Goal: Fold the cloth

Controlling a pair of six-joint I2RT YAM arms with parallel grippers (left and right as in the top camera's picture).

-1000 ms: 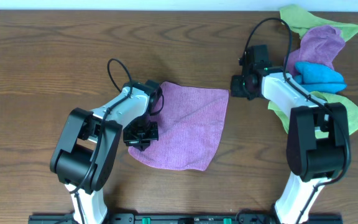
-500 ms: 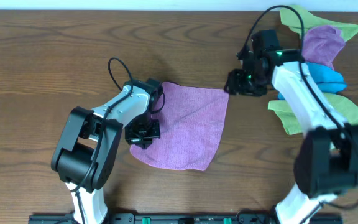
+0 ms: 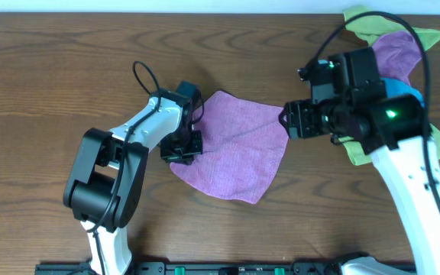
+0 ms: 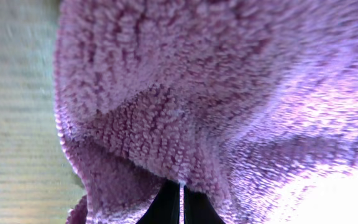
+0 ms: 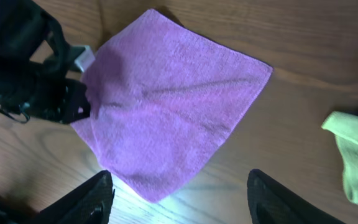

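Observation:
The cloth (image 3: 235, 149), a purple-magenta square, lies flat on the wooden table and is turned like a diamond. My left gripper (image 3: 183, 147) is shut on its left edge. In the left wrist view the cloth (image 4: 216, 93) fills the frame and the gripper (image 4: 180, 202) pinches a fold of it between closed black tips. My right gripper (image 3: 296, 122) hovers open above the table just off the cloth's right corner. From the right wrist, the cloth (image 5: 173, 106) spreads below the gripper (image 5: 182, 190), whose fingers (image 5: 92, 199) stand wide apart with nothing between them.
A heap of other cloths sits at the back right: a green one (image 3: 369, 19), a crumpled mauve one (image 3: 396, 50), a blue one (image 3: 407, 88) and another green one (image 3: 438, 141). The green cloth's edge (image 5: 353, 155) shows at the right of the right wrist view.
My right gripper has opened and risen from the cloth's right corner. The left gripper has pulled the cloth's left edge back and right, turning the cloth.

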